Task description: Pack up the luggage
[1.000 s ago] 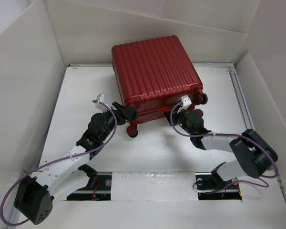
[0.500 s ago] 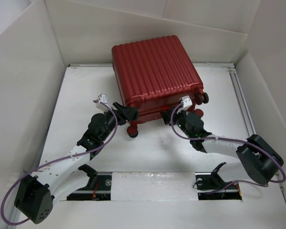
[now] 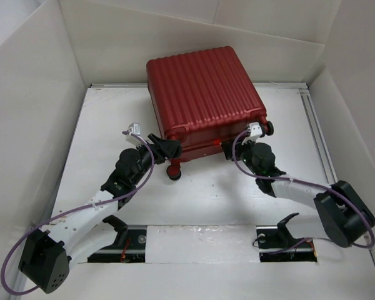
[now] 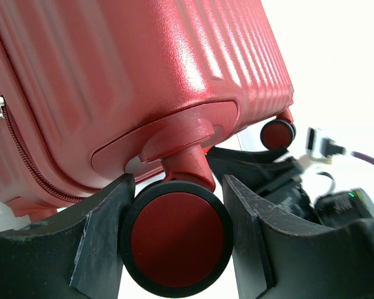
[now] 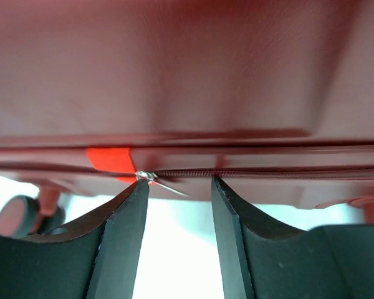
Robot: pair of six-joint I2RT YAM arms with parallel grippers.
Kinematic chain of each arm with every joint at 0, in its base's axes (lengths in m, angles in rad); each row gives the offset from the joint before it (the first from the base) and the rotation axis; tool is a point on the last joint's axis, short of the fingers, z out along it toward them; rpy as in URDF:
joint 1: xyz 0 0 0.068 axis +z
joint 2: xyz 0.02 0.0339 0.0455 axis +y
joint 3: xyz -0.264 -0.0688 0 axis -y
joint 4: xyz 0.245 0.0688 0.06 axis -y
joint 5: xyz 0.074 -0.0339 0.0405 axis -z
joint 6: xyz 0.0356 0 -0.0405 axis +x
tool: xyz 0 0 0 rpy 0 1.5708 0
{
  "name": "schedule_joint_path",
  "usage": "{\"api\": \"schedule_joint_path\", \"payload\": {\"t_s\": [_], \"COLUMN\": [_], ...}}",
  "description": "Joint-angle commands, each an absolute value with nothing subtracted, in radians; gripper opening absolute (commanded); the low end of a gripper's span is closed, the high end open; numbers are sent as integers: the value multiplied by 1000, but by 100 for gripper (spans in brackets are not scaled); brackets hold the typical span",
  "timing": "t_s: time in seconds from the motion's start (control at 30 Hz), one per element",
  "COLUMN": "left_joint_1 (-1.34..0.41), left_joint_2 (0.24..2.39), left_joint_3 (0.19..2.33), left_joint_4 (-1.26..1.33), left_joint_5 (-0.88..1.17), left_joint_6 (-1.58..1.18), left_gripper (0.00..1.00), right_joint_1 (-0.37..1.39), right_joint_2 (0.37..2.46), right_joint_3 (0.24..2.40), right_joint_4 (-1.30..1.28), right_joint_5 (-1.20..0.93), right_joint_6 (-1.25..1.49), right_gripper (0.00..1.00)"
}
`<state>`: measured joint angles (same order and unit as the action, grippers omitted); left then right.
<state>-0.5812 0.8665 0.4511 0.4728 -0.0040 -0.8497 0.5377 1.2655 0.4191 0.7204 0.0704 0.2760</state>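
At the desk's [image 3: 200, 200] far middle lies the luggage [image 3: 203, 94], closed. Only the left wrist view shows a wheel [image 4: 176, 240] sitting between the left hand's [image 3: 164, 147] parted fingers, contact unclear. The right hand [image 5: 174, 237] stands half open, empty, below the blurred zip seam [image 5: 262, 172]. Walls [image 3: 31, 112] enclose the desk.

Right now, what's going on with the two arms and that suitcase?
The red suitcase lies closed on the table, wheels toward the arms. The left pincer straddles one wheel, a finger on each side. The right pincer is open at the zipper seam, beside a metal pull, holding nothing. No items to pack are in view.
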Motion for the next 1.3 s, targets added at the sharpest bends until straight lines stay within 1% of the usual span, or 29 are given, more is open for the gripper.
{"api": "schedule_joint_path", "payload": {"t_s": [0.0,0.07,0.17,0.43,0.47,0.5,0.53,0.63,0.67,0.7,0.73,0.83,0.87,0.9,1.07,1.27], "left_joint_1": [-595,-595,-595,-595,-595,-595,-595,-595,-595,-595,-595,-595,-595,-595,-595,-595], "left_joint_2": [819,819,819,828,828,828,828,828,828,828,828,828,828,828,828,837], "left_joint_3": [485,485,485,485,485,485,485,485,476,476,476,476,476,476,476,476], "left_joint_4": [617,617,617,617,626,626,626,626,626,626,626,626,626,626,626,636], "left_joint_5": [67,67,67,67,67,67,67,67,67,67,67,67,67,67,67,77], "left_joint_6": [-873,-873,-873,-873,-873,-873,-873,-873,-873,-873,-873,-873,-873,-873,-873,-873], "left_gripper": [0,0,0,0,0,0,0,0,0,0,0,0,0,0,0,0], "right_joint_1": [523,523,523,523,523,523,523,523,523,534,534,534,534,544,581,646], "right_joint_2": [1330,1359,1381,1419,1419,1428,1428,1428,1428,1428,1428,1419,1419,1419,1410,1410], "right_joint_3": [492,517,517,561,561,561,561,572,581,581,581,572,572,572,572,581], "right_joint_4": [710,710,808,825,825,825,825,807,796,787,787,778,767,767,744,744], "right_joint_5": [-53,-116,-179,-227,-215,-215,-201,-135,-112,-74,-60,-5,8,21,83,84], "right_joint_6": [264,255,255,236,236,236,236,236,236,236,236,255,255,255,255,255], "right_gripper": [51,51,51,51,50,47,41,34,27,24,24,11,2,0,0,0]}}
